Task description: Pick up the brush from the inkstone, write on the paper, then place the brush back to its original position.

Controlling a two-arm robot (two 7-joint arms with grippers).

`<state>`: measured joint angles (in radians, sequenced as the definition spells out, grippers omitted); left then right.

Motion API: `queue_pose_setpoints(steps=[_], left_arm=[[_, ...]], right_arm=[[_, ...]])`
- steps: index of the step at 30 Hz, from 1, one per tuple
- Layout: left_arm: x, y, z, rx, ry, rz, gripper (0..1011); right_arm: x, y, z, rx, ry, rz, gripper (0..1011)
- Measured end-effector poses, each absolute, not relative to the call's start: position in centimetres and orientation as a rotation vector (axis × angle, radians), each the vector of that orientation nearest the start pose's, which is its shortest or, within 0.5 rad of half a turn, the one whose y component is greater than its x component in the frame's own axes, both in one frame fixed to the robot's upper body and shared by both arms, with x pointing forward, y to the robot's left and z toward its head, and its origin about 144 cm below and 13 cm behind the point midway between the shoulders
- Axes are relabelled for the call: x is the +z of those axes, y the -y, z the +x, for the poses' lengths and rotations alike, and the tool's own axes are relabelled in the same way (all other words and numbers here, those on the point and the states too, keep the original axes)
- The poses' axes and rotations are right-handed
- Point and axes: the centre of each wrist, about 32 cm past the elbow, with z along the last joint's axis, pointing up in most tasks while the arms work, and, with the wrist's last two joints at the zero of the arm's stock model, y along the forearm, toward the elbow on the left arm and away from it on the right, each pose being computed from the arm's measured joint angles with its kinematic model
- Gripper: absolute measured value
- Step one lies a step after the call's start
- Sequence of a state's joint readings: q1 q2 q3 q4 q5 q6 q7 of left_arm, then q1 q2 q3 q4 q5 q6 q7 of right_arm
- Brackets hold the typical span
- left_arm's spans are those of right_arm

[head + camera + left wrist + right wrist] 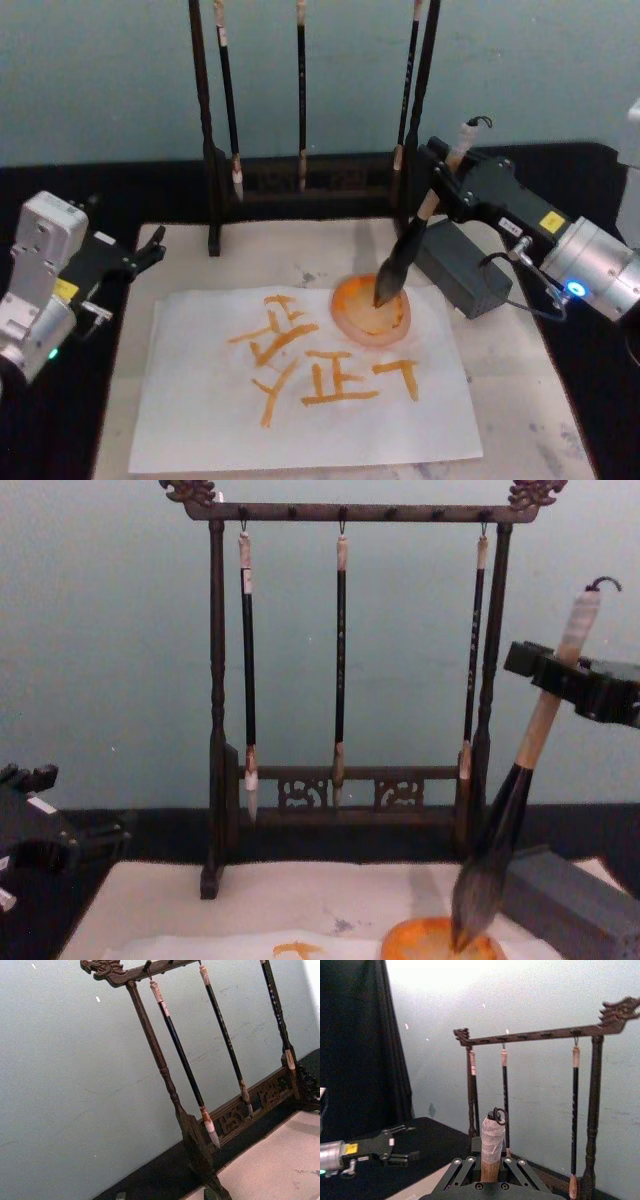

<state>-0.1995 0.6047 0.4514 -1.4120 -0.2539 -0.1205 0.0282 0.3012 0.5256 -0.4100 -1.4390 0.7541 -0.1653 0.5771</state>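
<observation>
My right gripper (445,185) is shut on the pale handle of the brush (405,250), above the mat's back right. The brush tilts, and its bushy tip rests in a round orange dish (371,312) at the paper's back right. In the chest view the brush (510,810) slants down into that dish (440,945). The right wrist view shows the taped handle top (491,1145) between the jaws. The white paper (200,420) carries several orange strokes. A grey rectangular inkstone (455,265) lies just right of the dish. My left gripper (150,250) is parked open at the mat's left edge.
A dark wooden rack (300,185) with three thin hanging brushes stands behind the paper, close to the held brush's handle. The cream mat (520,400) lies under the paper on a black table. A pale wall stands behind the rack.
</observation>
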Motion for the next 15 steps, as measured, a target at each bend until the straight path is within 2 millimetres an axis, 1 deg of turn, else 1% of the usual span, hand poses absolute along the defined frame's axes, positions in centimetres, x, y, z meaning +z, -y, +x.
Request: queue_pose_setpoints(steps=[6,15], left_arm=[[114.0,-31.0,48.9,1.248,0.285,0.304,1010],[114.0,-31.0,48.9,1.248,0.285,0.304,1010]], right_arm=[[119.2,29.1,51.0,-0.700,0.041,0.209,168],[119.4,29.7,49.2,-0.667,0.046,0.188,168]])
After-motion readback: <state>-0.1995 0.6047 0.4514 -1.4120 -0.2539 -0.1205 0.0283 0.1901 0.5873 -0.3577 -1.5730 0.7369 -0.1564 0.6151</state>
